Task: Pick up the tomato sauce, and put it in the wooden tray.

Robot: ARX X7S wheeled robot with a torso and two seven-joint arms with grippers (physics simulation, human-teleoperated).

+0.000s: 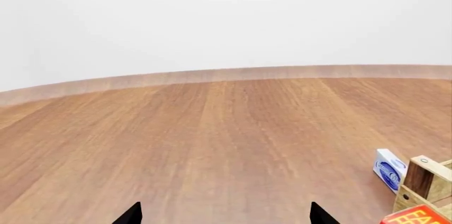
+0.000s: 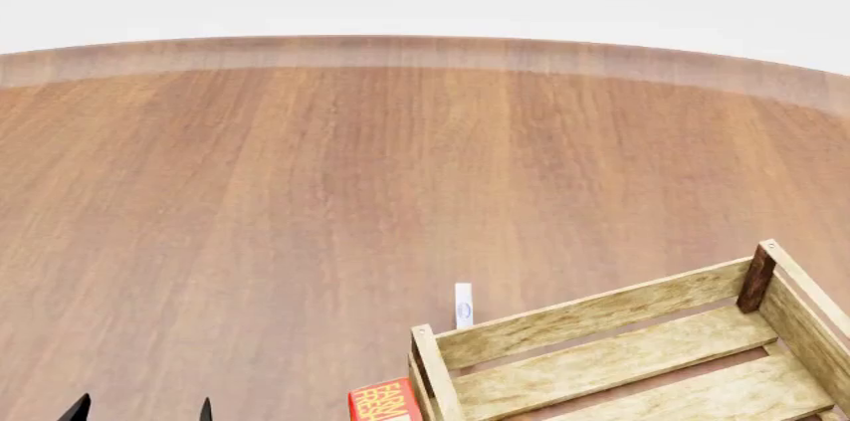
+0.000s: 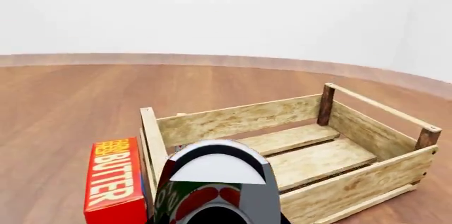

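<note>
The tomato sauce [image 3: 215, 189], a stiff, smooth, probably slippery tin best held across its round wall, sits close under the right wrist, apparently gripped, with the wooden tray [image 3: 297, 128] just beyond; left gripper [image 1: 224, 214] wide, empty.

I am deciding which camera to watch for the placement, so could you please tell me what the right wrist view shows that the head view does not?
Only the right wrist view shows the tomato sauce, close to the lens and in front of the wooden tray, plus the tray's near wall. Only the head view shows the left hand fingertips and a small white-and-blue pack standing beyond the tray. Both show the tray, the red butter box beside it and the wooden tabletop.
</note>
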